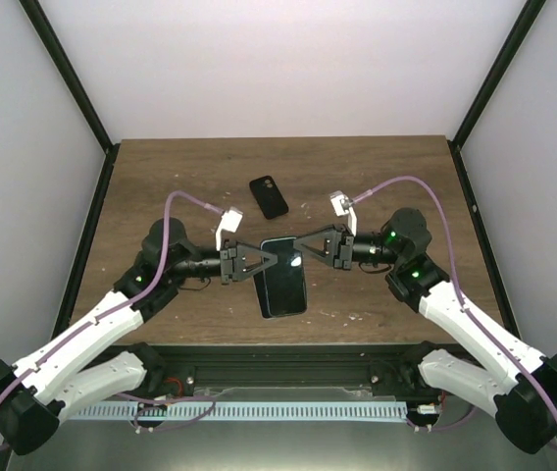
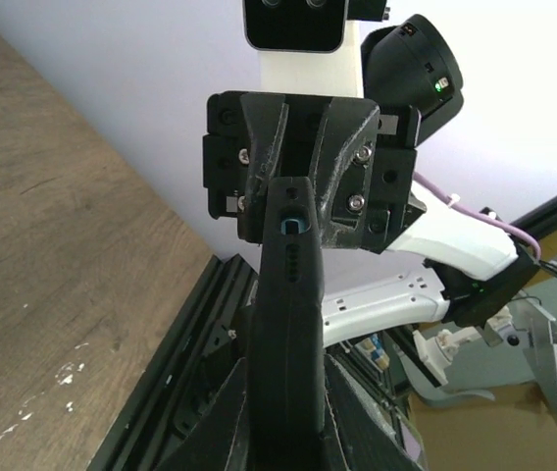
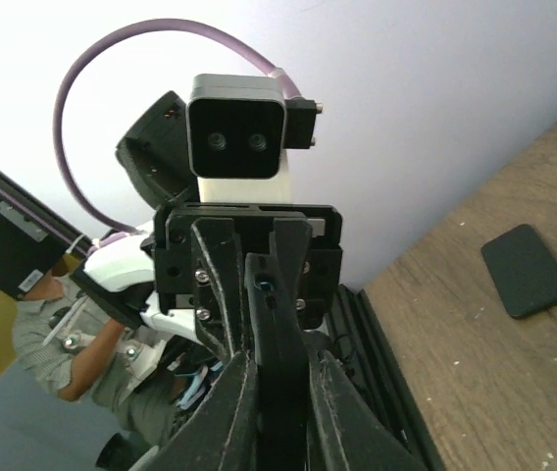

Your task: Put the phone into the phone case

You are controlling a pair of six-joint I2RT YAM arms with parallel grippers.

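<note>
The phone (image 1: 284, 280) is a slim black slab with a glossy screen and a thin pale rim. It is held flat well above the table between my two grippers. My left gripper (image 1: 267, 260) is shut on its left edge and my right gripper (image 1: 303, 255) on its right edge. In the left wrist view my gripper (image 2: 286, 371) clamps the phone's dark edge (image 2: 293, 314). The right wrist view shows the same for my right gripper (image 3: 280, 365) and the phone's edge (image 3: 280, 334). I see no separate clear phone case; whether the pale rim is the case, I cannot tell.
A small opaque black cover (image 1: 269, 196) lies on the wooden table (image 1: 161, 186) behind the phone and also shows in the right wrist view (image 3: 527, 270). A black rail (image 1: 278, 353) runs along the table's near edge. A person (image 3: 63, 343) is off to the side.
</note>
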